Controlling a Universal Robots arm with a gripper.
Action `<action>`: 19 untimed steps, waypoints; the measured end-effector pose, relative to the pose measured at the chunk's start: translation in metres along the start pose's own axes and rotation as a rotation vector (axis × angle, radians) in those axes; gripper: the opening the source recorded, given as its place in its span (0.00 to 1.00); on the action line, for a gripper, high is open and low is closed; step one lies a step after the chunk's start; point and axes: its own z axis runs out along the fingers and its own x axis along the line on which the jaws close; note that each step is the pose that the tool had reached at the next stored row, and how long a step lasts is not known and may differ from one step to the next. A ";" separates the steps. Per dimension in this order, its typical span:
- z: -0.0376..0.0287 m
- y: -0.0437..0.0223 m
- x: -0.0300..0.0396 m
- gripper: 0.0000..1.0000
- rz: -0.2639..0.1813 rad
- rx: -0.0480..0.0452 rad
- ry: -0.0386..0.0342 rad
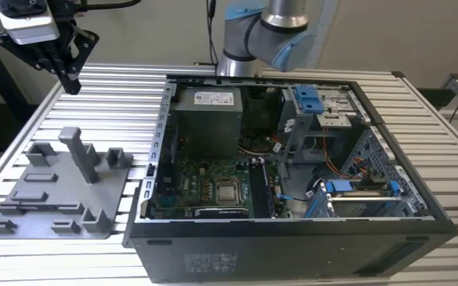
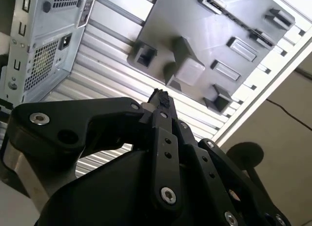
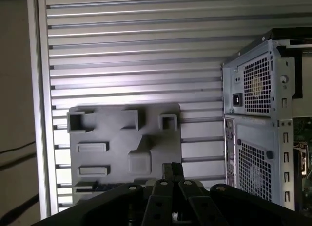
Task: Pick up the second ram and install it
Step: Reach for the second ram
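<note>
Jaws pressed together with nothing between them; the fingertips [image 2: 161, 97] meet at a point in both wrist views. I have the arm hanging high over the slatted surface [image 1: 117, 95], toward the exterior view's left, above the grey tray [image 1: 54, 199] and well apart from the open computer case [image 1: 293, 244]. My read is that the height keeps the tips clear of the tray's upright post [image 1: 81, 155] and the case wall, and lets the wrist cameras look down on the tray. A thin dark stick lies across its long pair of holders; the others look bare from here.

Second ram: not in the jaws. Long dark strips stand in the memory slots [image 1: 262, 189], just beside the processor [image 1: 227, 192] on the board. It's likely the stick on the tray rather than one of those, but it's too small for me to tell.
</note>
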 end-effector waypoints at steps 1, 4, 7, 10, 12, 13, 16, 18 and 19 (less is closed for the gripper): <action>-0.0001 -0.0006 0.0029 0.11 0.000 0.0000 0.0001; -0.0003 -0.0025 0.0118 0.11 0.000 0.0000 0.0000; -0.0006 -0.0043 0.0204 0.11 0.000 0.0000 0.0000; -0.0009 -0.0064 0.0294 0.11 -0.001 0.0000 0.0001; -0.0010 -0.0078 0.0357 0.11 -0.001 0.0000 0.0000; -0.0011 -0.0085 0.0386 0.11 -0.001 0.0000 0.0000; -0.0014 -0.0107 0.0481 0.11 -0.001 0.0000 0.0000; -0.0016 -0.0122 0.0548 0.11 -0.001 0.0000 0.0000; -0.0017 -0.0129 0.0580 0.11 -0.001 0.0000 0.0001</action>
